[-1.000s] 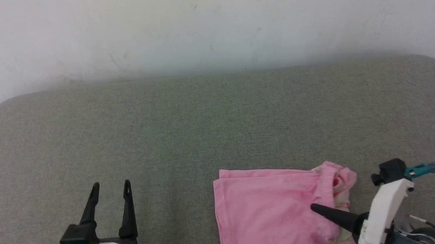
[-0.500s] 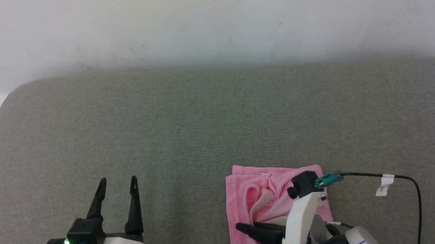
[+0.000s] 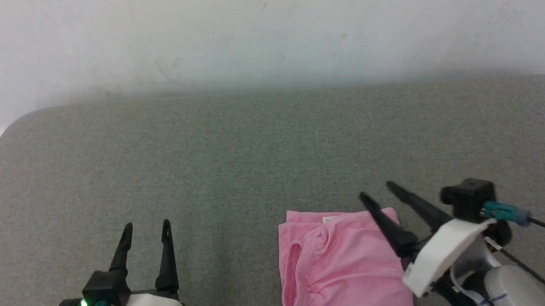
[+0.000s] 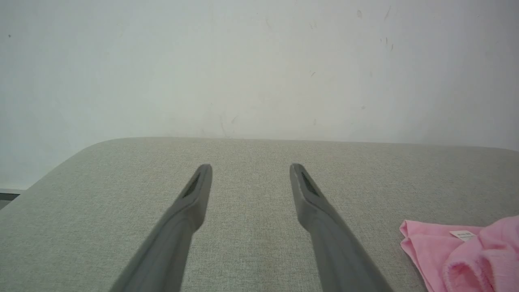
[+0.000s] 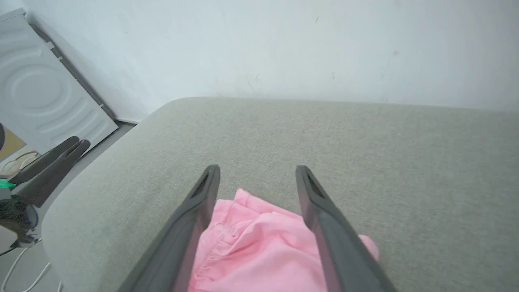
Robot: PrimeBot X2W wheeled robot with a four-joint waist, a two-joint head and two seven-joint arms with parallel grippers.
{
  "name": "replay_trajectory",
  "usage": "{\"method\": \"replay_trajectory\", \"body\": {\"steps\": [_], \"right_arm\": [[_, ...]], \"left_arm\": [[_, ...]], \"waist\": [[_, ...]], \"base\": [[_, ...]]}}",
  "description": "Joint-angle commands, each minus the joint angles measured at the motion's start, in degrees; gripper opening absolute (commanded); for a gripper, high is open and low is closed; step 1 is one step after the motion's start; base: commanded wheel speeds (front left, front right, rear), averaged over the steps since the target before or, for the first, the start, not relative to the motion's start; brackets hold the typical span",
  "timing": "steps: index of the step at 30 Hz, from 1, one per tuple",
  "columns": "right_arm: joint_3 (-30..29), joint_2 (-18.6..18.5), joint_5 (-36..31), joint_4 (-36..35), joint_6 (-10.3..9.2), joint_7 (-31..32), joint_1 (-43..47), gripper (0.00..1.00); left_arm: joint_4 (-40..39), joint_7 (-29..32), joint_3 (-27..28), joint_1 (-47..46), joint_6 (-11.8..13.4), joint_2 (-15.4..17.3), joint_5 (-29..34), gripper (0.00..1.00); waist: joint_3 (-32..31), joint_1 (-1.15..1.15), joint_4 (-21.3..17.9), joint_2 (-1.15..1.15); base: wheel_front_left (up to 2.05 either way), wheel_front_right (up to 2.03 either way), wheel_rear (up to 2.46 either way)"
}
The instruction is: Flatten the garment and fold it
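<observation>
Left to right: our left gripper [image 3: 146, 223] hangs over the bare grey cushion [image 3: 253, 149], jaws spread and empty. It is well apart from the work, which we judge keeps it clear of the fold. The pink garment [image 3: 343, 266] lies near the cushion's front edge as a compact packet, with its gathered edge at the left and its white label [image 3: 327, 220] at the far edge. Our right gripper [image 3: 375, 189] hovers over the garment's right edge, jaws spread, gripping nothing. 0.5 s ago this gripper lay across the cloth; 1 s ago the garment was wider. We judge 1 fold laid and released.
</observation>
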Motion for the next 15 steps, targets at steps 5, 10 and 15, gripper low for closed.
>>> {"method": "replay_trajectory", "body": {"steps": [5, 10, 15], "right_arm": [[-12.2, 2.9, -10.2, -3.6, -0.05, -7.6, 7.3, 1.00], [-22.0, 5.8, -16.7, -7.7, -0.05, -12.0, 13.3, 1.00], [-26.3, 6.9, -16.9, -10.3, -0.05, -11.4, 16.8, 1.00]], "left_arm": [[0.9, -0.3, 0.7, -0.9, -0.5, -0.2, -1.0, 1.00], [0.7, -0.3, 1.7, -0.5, -0.4, -0.2, -1.3, 1.00], [1.0, -0.3, 1.8, -0.4, -0.8, -0.2, -1.1, 1.00]], "waist": [[-1.2, 0.00, -0.6, 0.00], [-1.4, 0.00, -2.0, 0.00], [-0.3, 0.00, -3.6, 0.00]], "base": [[0.00, 0.00, 0.00], [0.00, 0.00, 0.00], [0.00, 0.00, 0.00]]}}
